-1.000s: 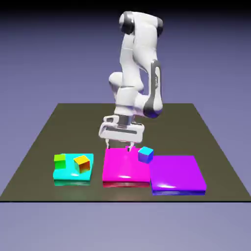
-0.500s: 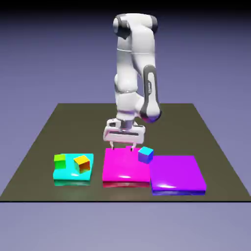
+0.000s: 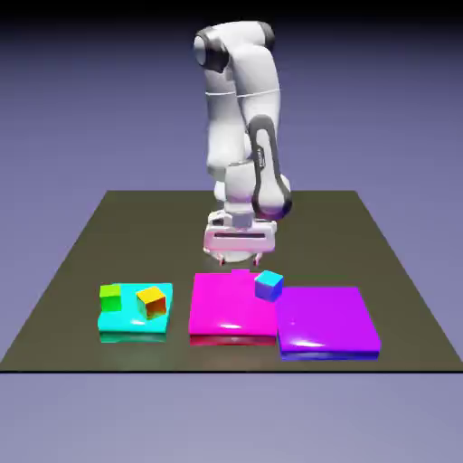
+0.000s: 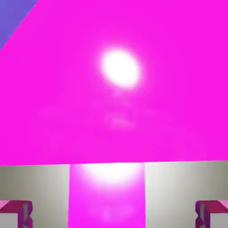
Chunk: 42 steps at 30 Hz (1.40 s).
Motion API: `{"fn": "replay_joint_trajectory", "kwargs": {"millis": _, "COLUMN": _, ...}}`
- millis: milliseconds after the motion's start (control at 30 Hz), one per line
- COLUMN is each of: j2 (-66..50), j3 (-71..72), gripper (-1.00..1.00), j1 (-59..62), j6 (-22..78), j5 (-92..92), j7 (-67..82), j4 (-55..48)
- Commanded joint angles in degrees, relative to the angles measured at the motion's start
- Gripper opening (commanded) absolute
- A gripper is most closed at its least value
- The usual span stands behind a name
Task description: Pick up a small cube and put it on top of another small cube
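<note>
**Magenta cube under the claw**

Pink small cube (image 4: 107,196) sits between my claw's (image 3: 240,266) spread fingers, off the magenta slab's (image 3: 222,312) far edge on the counter (image 3: 72,262). I judge this the grasp step: descend, close, then lift.

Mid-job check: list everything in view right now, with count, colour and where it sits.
Table: one, dark olive, under everything.
Cyan slab: one, cyan, exterior view's left.
Green cube: one, green, on the cyan slab's left part.
Yellow cube: one, yellow and orange, on the cyan slab, beside the green cube.
Magenta slab: one, magenta, middle.
Purple slab: one, purple, exterior view's right.
Blue cube: one, blue and cyan, at the magenta slab's far right corner.
Small cube: one, magenta, at the magenta slab's far edge.
Arm: one, white, rising behind the slabs.
Gripper: one, open, fingers either side of the small cube.
</note>
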<state>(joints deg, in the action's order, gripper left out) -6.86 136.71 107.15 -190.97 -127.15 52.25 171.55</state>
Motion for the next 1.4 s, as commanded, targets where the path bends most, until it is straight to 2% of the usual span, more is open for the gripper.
{"fn": "replay_joint_trajectory", "kwargs": {"millis": 0, "j2": 2.1, "j3": -0.8, "gripper": 0.00, "j1": -1.6, "j6": 1.9, "j5": 0.1, "j7": -1.2, "j4": 0.0}}
{"fn": "replay_joint_trajectory", "kwargs": {"millis": 633, "j2": 40.8, "j3": -15.5, "gripper": 0.00, "j1": -32.3, "j6": 38.2, "j5": 2.6, "j7": -24.5, "j4": 0.4}}
{"fn": "replay_joint_trajectory", "kwargs": {"millis": 667, "j2": 40.8, "j3": -15.5, "gripper": -1.00, "j1": -32.3, "j6": 38.2, "j5": 2.6, "j7": -24.5, "j4": 0.4}}
{"fn": "replay_joint_trajectory", "kwargs": {"millis": 700, "j2": 40.8, "j3": -15.5, "gripper": -1.00, "j1": -32.3, "j6": 38.2, "j5": 2.6, "j7": -24.5, "j4": 0.4}}
{"fn": "replay_joint_trajectory", "kwargs": {"millis": 1367, "j2": 0.0, "j3": 0.0, "gripper": -1.00, "j1": 0.0, "j6": 0.0, "j5": 0.0, "j7": 0.0, "j4": 0.0}}
